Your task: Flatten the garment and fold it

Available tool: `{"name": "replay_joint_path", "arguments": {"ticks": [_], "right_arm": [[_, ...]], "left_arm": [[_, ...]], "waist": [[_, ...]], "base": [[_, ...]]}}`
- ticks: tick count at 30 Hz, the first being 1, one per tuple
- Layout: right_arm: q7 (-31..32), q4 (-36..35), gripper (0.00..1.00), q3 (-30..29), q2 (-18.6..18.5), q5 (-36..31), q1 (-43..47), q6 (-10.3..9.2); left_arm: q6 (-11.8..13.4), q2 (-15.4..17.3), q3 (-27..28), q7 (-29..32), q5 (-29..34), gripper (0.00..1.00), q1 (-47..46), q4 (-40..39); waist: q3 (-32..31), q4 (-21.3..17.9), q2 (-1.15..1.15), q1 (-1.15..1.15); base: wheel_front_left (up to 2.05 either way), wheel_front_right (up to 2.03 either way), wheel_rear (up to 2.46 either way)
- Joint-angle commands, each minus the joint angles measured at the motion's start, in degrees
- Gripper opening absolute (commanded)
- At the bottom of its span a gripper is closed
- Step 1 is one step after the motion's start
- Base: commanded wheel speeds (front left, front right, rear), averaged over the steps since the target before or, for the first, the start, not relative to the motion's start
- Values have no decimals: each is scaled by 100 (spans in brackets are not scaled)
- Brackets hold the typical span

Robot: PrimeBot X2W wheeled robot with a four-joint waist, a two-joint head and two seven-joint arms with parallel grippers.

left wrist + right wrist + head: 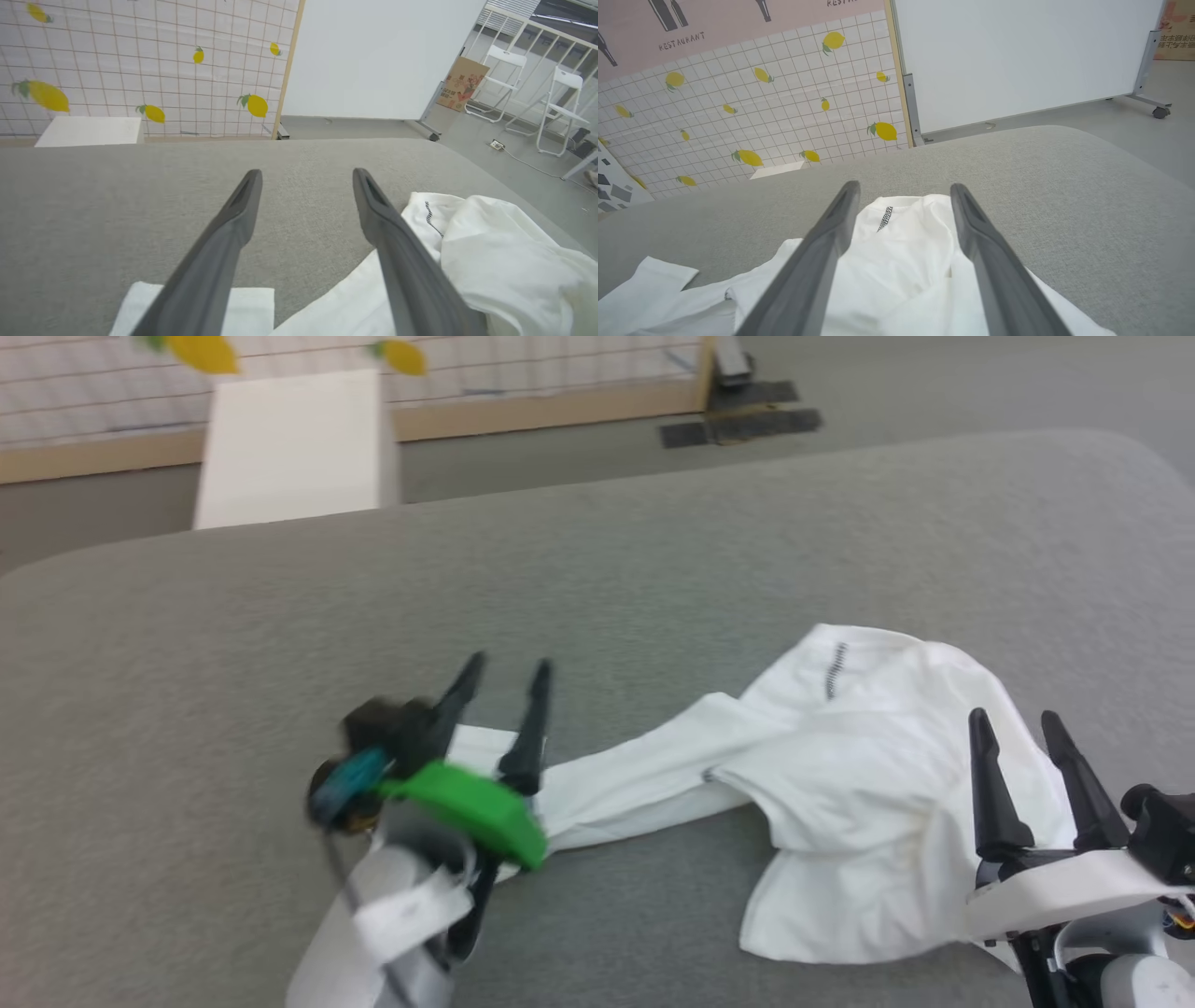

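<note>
Grey, felt-like padding (653, 569) is covering the broad work surface. Beyond its far left edge a plain white box (289, 448) is standing in front of a tiled wall covering (784, 107) printed with yellow lemons. Above those tiles, a pink band is carrying the word "RESTAURANT" (682, 41) in dark capitals beside bottle silhouettes.

At the near left, the left gripper (510, 665) is hovering with its two dark fingers spread wide and gripping nothing. A green band (476, 807) is wrapping its wrist. Under those fingers the cuff (247, 303) of one sleeve is lying flat on the padding.

From there the sleeve (635, 775) is stretching rightward into the garment (859, 756), which is lying bunched and creased on the near right part of the surface. A short run of dark zigzag stitching (836, 672) is showing near its far edge. No neck label can be made out.

Over the right side of the shirt, the right gripper (1014, 717) is standing with its fingers parted and no cloth caught between them.

Farther right, behind the surface, a white panel (1017, 60) on castors is standing on the floor. A cardboard carton (462, 84) with red print too small to read is leaning near two white folding chairs (500, 79).
</note>
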Motion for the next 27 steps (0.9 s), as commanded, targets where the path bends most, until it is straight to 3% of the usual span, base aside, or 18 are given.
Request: {"name": "replay_joint_path", "arguments": {"ticks": [1, 10, 16, 20, 21, 22, 23, 27], "right_arm": [[-72, 53, 100, 25, 4, 38, 7, -8], [-262, 303, 100, 148, 4, 280, -291, -8], [-368, 414, 100, 199, 4, 549, -393, -8], [-467, 438, 100, 253, 4, 669, -397, -8], [-481, 445, 100, 266, 4, 680, -395, -8], [-500, 458, 100, 267, 4, 684, -388, -8], [-512, 473, 100, 253, 4, 678, -378, -8], [-527, 489, 100, 176, 4, 630, -360, -8]], "left_arm": [[-40, -2, -135, 166, -42, 100, -285, 106], [4, -2, -1119, 2238, -219, 100, -1470, 1194], [380, 111, -1509, 3584, 105, 100, -1901, 1649], [409, 184, -1660, 4342, 127, 100, -1945, 1835], [344, 182, -1692, 4603, 47, 73, -1902, 1869], [275, 174, -1710, 4891, -79, 22, -1836, 1865], [232, 167, -1713, 5041, -173, 0, -1792, 1815], [225, 266, -1655, 4743, -198, 0, -1733, 1329]], "waist": [[294, -501, 0, 0], [779, -980, 0, 0], [962, -1086, 0, 0], [990, -1118, 0, 0], [984, -1117, 0, 0], [971, -1107, 0, 0], [958, -1088, 0, 0], [880, -933, 0, 0]], "base": [[0, 0, 0], [0, 0, 0], [0, 0, 0], [0, 0, 0], [0, 0, 0], [0, 0, 0], [0, 0, 0], [0, 0, 0]]}}
